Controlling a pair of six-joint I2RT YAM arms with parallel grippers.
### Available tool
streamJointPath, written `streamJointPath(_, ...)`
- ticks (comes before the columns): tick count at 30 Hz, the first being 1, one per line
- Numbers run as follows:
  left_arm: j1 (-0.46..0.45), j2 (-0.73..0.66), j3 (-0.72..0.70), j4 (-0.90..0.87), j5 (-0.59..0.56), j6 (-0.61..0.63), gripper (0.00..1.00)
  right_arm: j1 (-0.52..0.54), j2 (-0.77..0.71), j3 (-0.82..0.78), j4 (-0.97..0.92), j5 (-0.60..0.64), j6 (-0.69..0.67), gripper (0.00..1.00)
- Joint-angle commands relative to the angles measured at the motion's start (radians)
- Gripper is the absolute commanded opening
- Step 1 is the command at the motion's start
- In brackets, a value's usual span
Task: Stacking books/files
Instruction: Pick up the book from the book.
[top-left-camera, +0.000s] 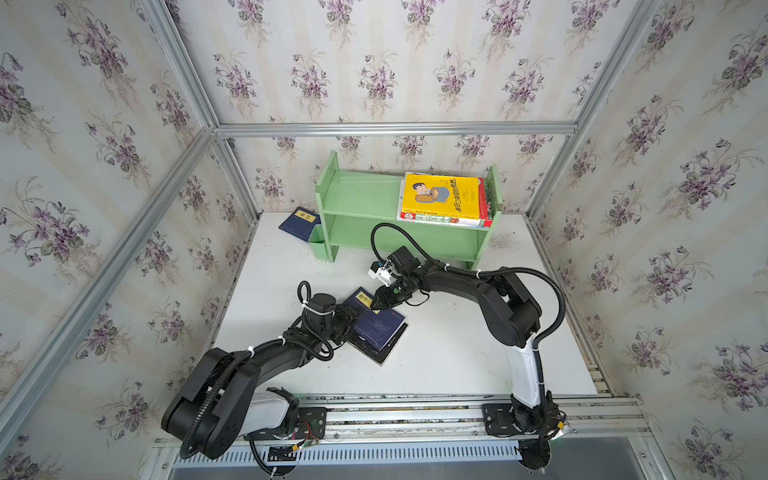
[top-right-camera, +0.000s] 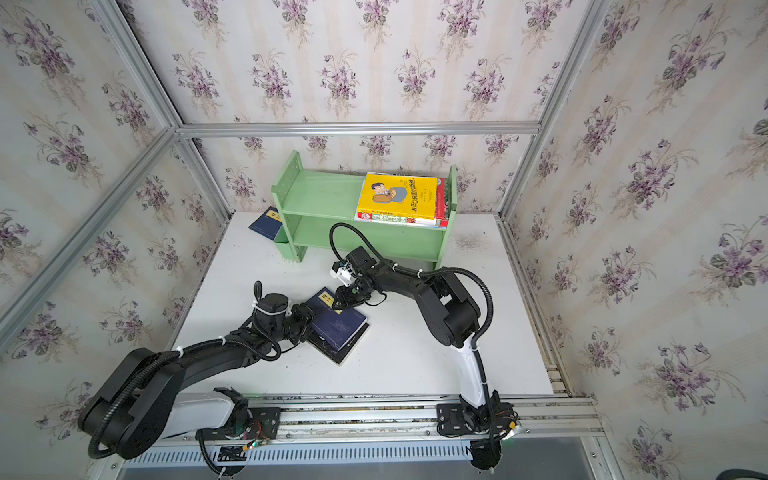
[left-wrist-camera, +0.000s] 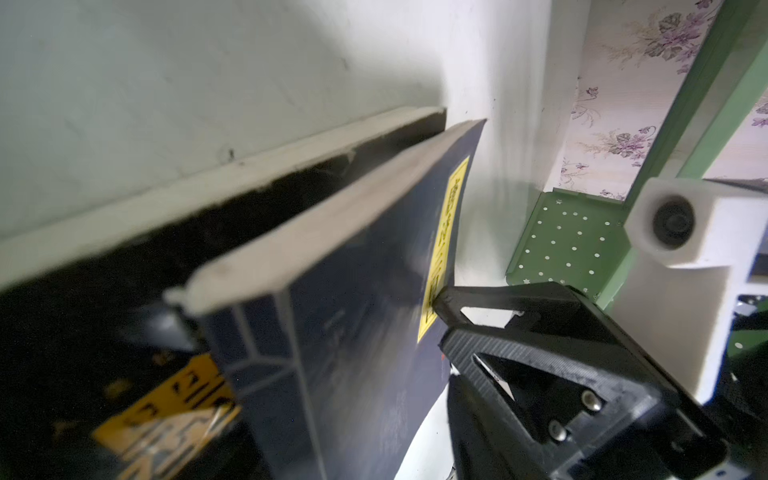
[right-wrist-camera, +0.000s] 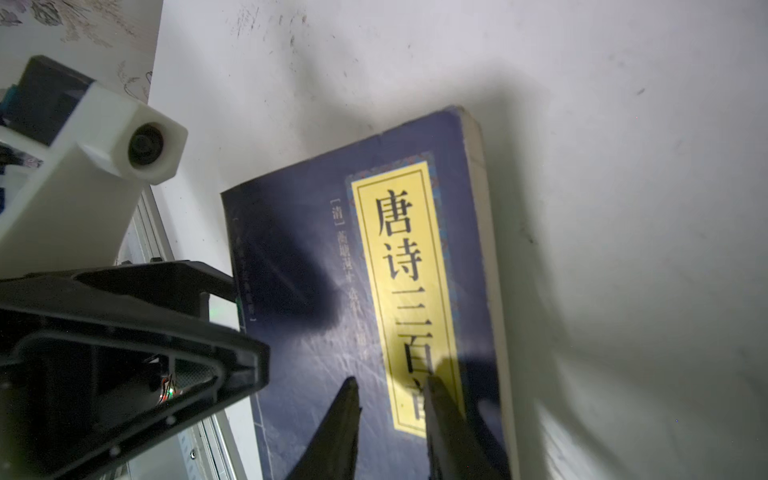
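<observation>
On white table (top-left-camera: 457, 353), see navy book (top-left-camera: 378, 326) atop black book (left-wrist-camera: 124, 257) & 2nd navy book (top-left-camera: 296, 224) by shelf (top-left-camera: 357, 195): pending. Count yellow book (top-left-camera: 440, 195) over green-red book (top-left-camera: 449, 220) as done. Find right gripper (right-wrist-camera: 392, 384) narrow, tips on navy book's cover; can't tell for left gripper (right-wrist-camera: 247, 328).

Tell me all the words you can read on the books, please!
"唐诗三百", next character partly covered: yellow label of the navy book.
"[清]": beside that label; the small column below is blurred.
Yellow book on the green shelf: black title too small to read.
Black book: orange title blurred.
Second navy book: label too small.
</observation>
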Motion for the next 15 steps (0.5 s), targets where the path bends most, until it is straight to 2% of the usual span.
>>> streamJointPath(1,0.0,0.026,0.002,0.128,0.02,-0.008,0.35,0.008,0.016,-0.018,-0.106,0.059,0.005,0.32)
streamJointPath(2,0.0,0.031,0.005,0.129,0.023,-0.008,0.29,0.009,0.012,-0.02,-0.102,0.06,0.009,0.32)
streamJointPath(6,0.0,0.025,0.005,0.131,0.019,-0.012,0.18,0.008,-0.001,-0.021,-0.093,0.058,0.028,0.32)
streamJointPath(9,0.0,-0.012,0.009,0.103,0.004,-0.004,0.14,0.008,-0.039,-0.017,-0.081,0.062,0.041,0.34)
streamJointPath(15,0.005,-0.178,0.11,-0.133,-0.051,0.119,0.07,0.008,-0.207,0.011,-0.002,0.064,0.088,0.47)
